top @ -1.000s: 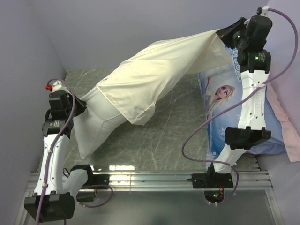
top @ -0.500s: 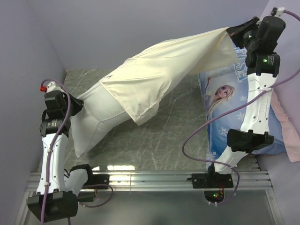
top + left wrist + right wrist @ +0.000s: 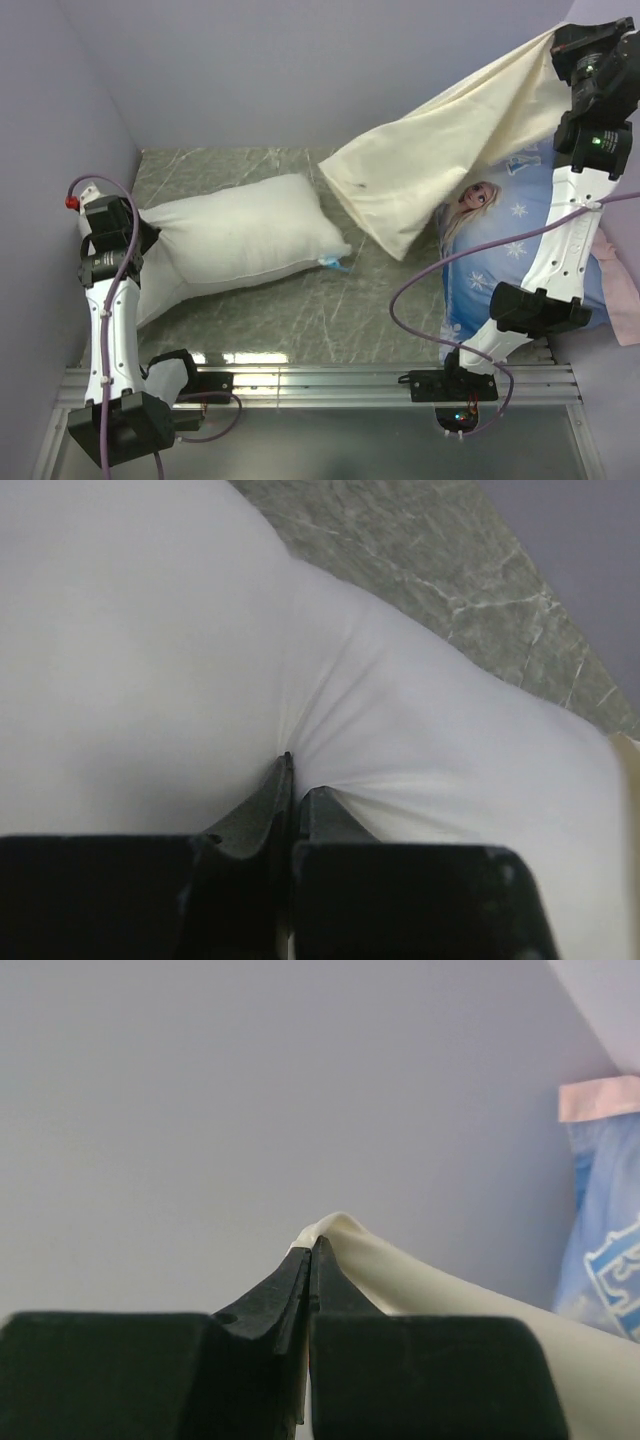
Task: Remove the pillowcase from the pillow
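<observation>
The limp, creased cream pillowcase (image 3: 440, 160), pinched in the right gripper (image 3: 312, 1245), partly hides the printed cushion (image 3: 518, 214); the left gripper (image 3: 295, 780) nips the plump white pillow (image 3: 240, 235).

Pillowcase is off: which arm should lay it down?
Right arm: its jaws are shut on the pillowcase at its top corner, and it hangs clear of the pillow. The left arm only pinches the pillow.

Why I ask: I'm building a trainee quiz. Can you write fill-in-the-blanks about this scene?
The left fingers are shut on the ____ pillow.
The pillowcase, pinched by the right fingers, is fully ____ the pillow.
The pillow's small tag is ____.
Missing: white; off; blue.
</observation>
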Action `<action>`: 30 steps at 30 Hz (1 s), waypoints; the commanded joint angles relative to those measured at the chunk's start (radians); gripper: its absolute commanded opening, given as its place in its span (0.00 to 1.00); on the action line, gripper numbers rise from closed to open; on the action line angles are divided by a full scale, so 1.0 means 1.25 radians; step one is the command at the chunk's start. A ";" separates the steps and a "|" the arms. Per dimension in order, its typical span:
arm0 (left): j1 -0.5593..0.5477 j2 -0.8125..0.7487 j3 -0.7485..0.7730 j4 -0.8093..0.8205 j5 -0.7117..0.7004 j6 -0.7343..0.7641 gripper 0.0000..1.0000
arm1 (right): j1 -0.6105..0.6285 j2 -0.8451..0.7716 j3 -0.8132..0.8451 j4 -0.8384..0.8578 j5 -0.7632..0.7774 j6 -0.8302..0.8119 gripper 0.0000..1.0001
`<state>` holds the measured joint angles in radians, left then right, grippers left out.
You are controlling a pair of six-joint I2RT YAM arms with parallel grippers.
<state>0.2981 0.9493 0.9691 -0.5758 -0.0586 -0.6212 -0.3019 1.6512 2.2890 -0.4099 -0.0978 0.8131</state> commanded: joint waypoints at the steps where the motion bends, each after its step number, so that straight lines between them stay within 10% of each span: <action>1: 0.012 -0.013 0.030 0.080 -0.025 -0.029 0.00 | 0.051 -0.007 0.012 0.106 0.001 -0.039 0.00; 10: -0.069 0.025 0.059 0.093 0.013 -0.001 0.00 | 0.314 -0.021 -0.169 0.145 -0.002 -0.171 0.00; 30: -0.043 -0.041 0.030 0.078 -0.012 0.043 0.00 | 0.567 -0.360 -0.672 0.184 0.126 -0.266 0.00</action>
<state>0.2329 0.9546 0.9718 -0.5735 -0.0669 -0.5949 0.4026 1.2617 1.5108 -0.2493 0.0048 0.5068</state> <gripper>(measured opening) 0.044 0.006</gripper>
